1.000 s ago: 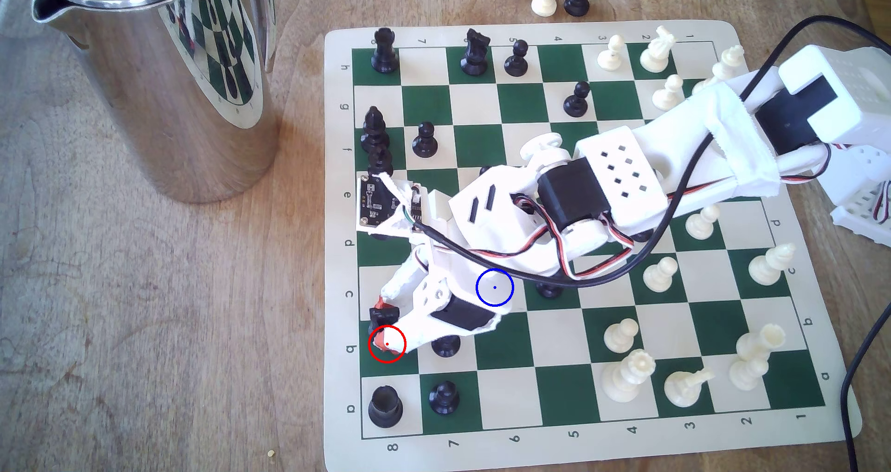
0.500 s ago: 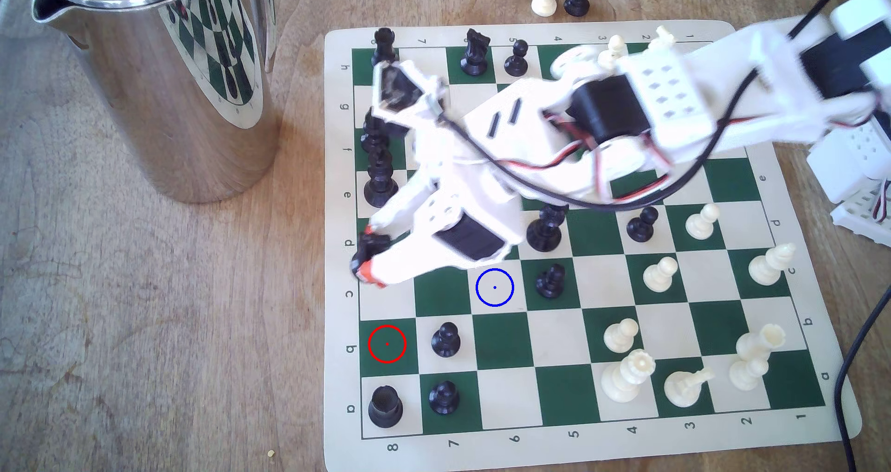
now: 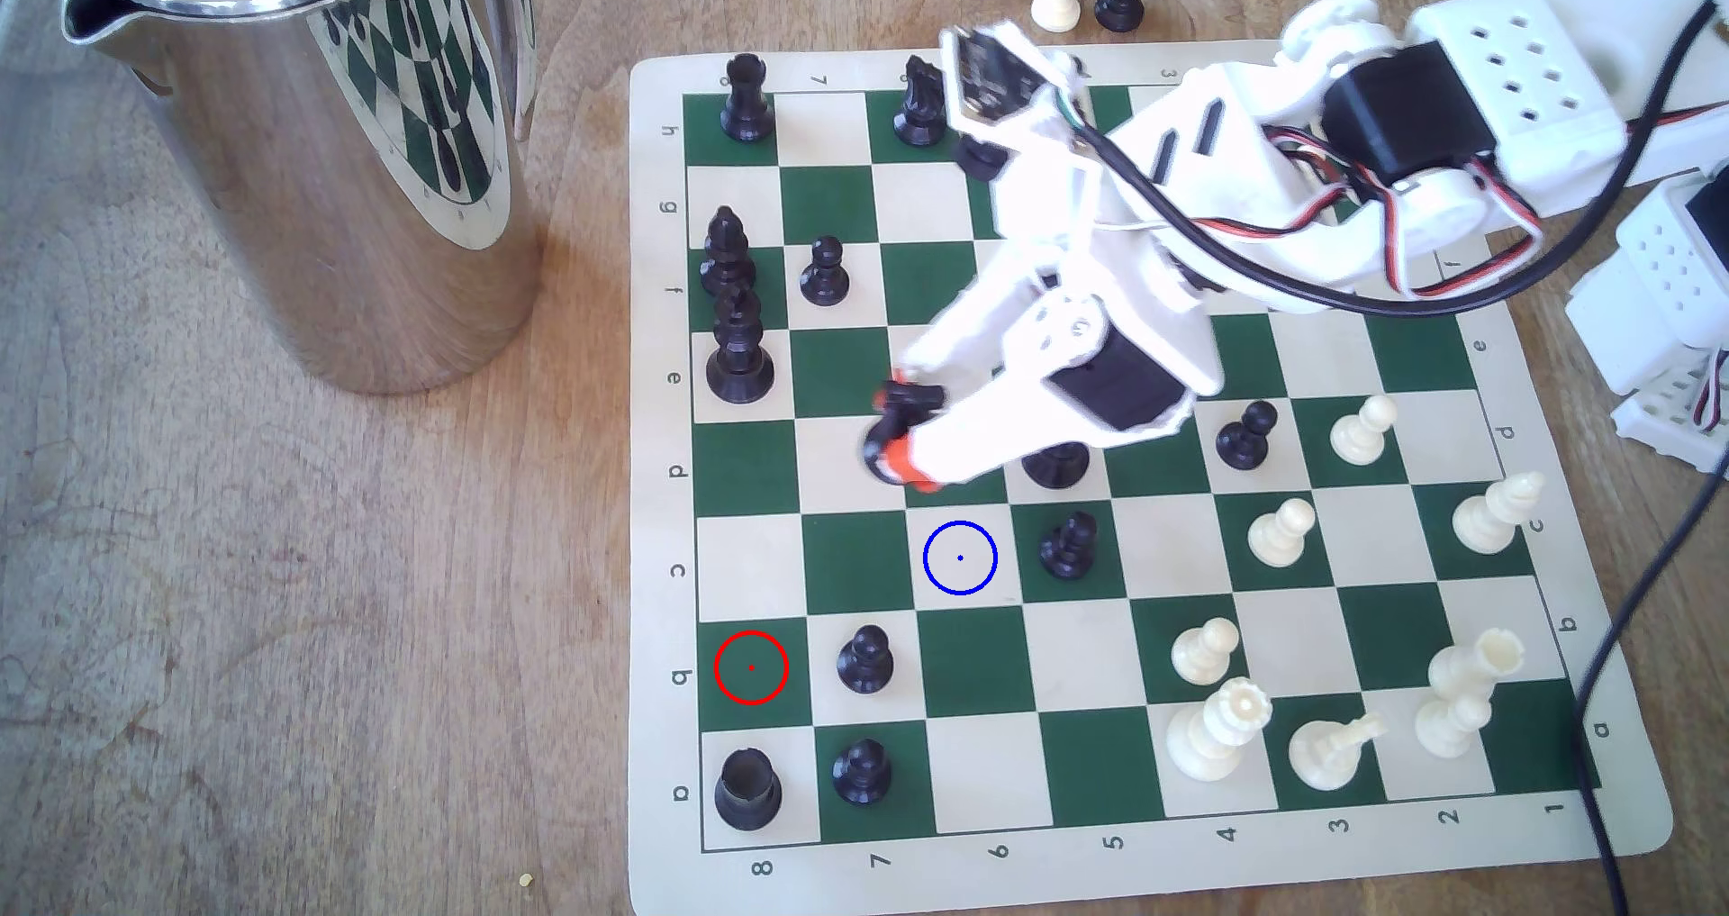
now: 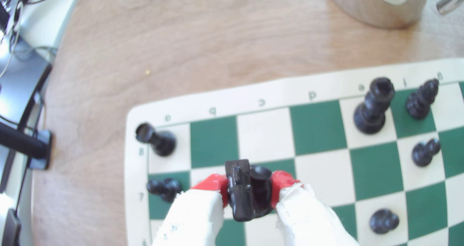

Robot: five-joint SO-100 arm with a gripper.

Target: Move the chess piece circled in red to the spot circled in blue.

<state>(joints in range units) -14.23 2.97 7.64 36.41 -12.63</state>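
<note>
Knight is sitting clamped between the red pads of the gripper, tilted over, with the jaws closing on it from both sides. In the exterior view the gripper is hanging above the board with the blue-ringed cream square lying apart from the jaws, toward the near edge. The green square with the red ring is lying well away from the jaws, with a black pawn standing just beside it.
</note>
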